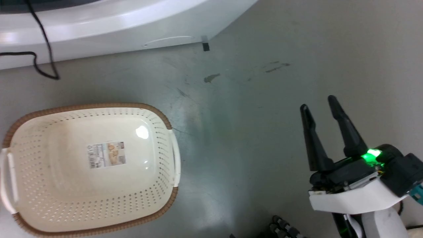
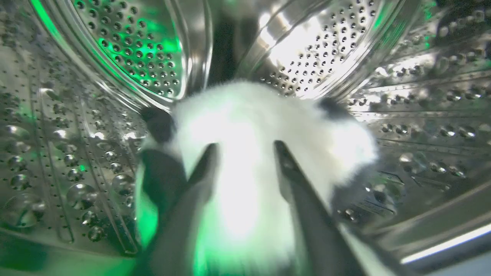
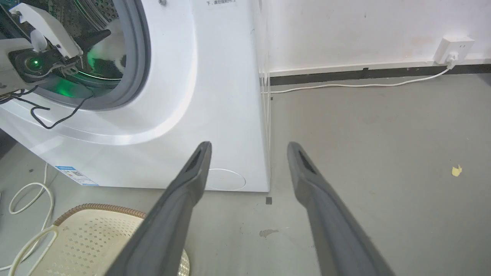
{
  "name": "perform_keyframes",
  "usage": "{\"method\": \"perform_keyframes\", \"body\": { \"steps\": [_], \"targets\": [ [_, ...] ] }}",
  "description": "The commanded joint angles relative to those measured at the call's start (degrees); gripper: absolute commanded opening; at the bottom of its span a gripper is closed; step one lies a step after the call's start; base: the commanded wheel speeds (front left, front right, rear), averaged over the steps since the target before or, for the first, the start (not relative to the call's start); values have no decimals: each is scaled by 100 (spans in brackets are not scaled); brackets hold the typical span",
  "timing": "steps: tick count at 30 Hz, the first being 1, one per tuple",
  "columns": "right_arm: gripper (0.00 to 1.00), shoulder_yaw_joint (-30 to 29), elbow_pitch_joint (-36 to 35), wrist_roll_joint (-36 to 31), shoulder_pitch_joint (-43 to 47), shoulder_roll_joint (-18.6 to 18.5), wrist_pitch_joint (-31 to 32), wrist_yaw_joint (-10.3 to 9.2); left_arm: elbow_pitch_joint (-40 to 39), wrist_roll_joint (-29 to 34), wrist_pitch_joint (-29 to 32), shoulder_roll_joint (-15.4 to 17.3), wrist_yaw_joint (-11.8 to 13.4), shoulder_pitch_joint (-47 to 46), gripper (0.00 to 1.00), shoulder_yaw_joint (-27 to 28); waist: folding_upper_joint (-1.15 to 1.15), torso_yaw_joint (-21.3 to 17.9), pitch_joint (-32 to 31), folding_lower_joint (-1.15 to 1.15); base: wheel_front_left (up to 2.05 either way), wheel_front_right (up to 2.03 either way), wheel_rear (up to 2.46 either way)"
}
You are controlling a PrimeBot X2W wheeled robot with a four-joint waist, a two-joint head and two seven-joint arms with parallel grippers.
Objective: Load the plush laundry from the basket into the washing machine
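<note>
So the panda plush is lying inside the washing machine right now, resting low in the perforated steel drum with its black patches poking out on both sides. The left gripper is reaching in through the grey door ring, and its two dark fingers are standing spread apart with white fur showing between them. That view is blurry, so honestly I can't tell whether the fingertips are touching the toy. A green glow is bouncing all over the drum wall. Meanwhile the basket is sitting on the grey floor in front of the machine with nothing in it, just the paper label showing on its bottom. The right gripper is hanging over bare floor, well apart from the basket, fingers wide and holding nothing, with a green light glowing at its base. A black cable is dangling across the machine's white front. Over by the wall, a white cord is running to a socket.
</note>
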Motion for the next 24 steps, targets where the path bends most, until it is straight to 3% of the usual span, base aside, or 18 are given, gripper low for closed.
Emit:
{"method": "perform_keyframes", "body": {
  "steps": [1,9,14,24],
  "targets": [
    [100,-42,-19,-22,-75,7,-25,-5,78,29,-70,-45,-35,-32,100,-37,0,80,-60,0,0,0,0],
    [100,-504,-73,-387,-100,7,-25,-5,45,-67,-393,-533,-118,727,100,5,0,686,-759,0,0,0,0],
    [100,-681,65,-663,-24,7,-25,-5,-620,0,-400,-798,-253,1698,100,101,0,1126,-1499,0,0,0,0],
    [100,-807,352,-934,302,7,-25,-5,-2052,43,-402,-950,-474,3984,100,236,0,1935,-2938,0,0,0,0]
  ]
}}
